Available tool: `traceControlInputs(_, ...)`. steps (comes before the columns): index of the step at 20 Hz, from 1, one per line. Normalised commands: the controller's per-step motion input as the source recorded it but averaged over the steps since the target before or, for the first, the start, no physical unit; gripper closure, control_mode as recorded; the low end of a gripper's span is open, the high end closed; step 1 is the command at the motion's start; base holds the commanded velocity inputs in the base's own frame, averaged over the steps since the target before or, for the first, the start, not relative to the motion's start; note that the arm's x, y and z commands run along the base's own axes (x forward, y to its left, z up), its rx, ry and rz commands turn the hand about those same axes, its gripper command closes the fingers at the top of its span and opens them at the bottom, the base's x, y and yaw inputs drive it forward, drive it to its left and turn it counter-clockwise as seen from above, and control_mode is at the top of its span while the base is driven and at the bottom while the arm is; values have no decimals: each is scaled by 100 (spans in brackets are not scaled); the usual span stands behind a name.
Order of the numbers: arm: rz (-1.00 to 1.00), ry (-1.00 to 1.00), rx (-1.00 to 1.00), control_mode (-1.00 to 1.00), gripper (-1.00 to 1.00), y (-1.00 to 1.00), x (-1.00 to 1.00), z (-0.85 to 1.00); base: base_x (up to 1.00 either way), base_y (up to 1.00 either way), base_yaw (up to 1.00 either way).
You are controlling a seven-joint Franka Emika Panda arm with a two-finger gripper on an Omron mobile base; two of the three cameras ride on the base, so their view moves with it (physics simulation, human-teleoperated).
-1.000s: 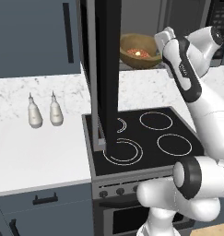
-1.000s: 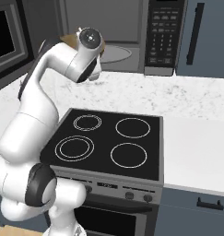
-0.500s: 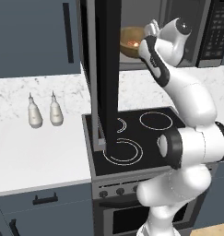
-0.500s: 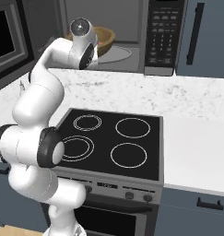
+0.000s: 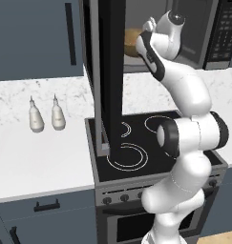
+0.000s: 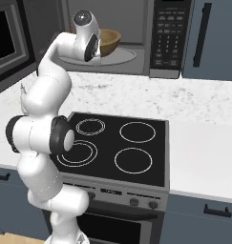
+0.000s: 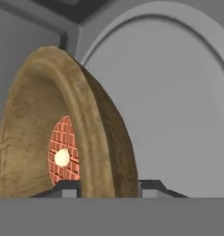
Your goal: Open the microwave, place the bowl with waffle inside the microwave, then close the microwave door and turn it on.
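Observation:
The microwave [image 6: 163, 33] stands open, and its black glass door [image 5: 110, 81] swings out toward me, edge-on over the stove. My gripper [image 7: 106, 189] is shut on the rim of the brown wooden bowl [image 7: 92, 138]. The reddish waffle [image 7: 62, 150] with its pale dab lies inside the bowl. The bowl [image 6: 109, 41] sits within the grey cavity, just over the round glass turntable [image 6: 122, 56]. In the left base view the bowl [image 5: 131, 42] shows between the door and my hand. I cannot tell whether it touches the turntable.
A black four-ring stove [image 6: 117, 143] lies below the microwave. Two white bottles [image 5: 46, 116] stand on the marble counter [image 5: 36, 157] to the left. A blue-grey cabinet door [image 6: 213, 38] with a black handle flanks the microwave's right side.
My arm has stretched up and forward, carrying the bowl further into the microwave cavity. The door has stayed open.

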Motion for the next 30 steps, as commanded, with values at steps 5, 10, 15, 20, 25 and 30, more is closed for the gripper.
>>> traceControlInputs(5, 2, 1, 5, -100, -100, -5, -2, -7, 0, 0, 0)
traceControlInputs(10, 1, -16, 11, -100, -100, -16, -31, 3, 0, 0, 0)
traceControlInputs(15, 7, -6, -2, -100, -100, -33, -100, 0, 0, 0, 0)
traceControlInputs(20, 4, -10, -3, -100, 100, -33, -100, 0, 0, 0, 0)
traceControlInputs(25, 7, -14, -7, -100, 100, -18, -100, 0, 0, 0, 0)
traceControlInputs(30, 8, -24, -5, -100, 100, 2, -100, -10, 0, 0, 0)
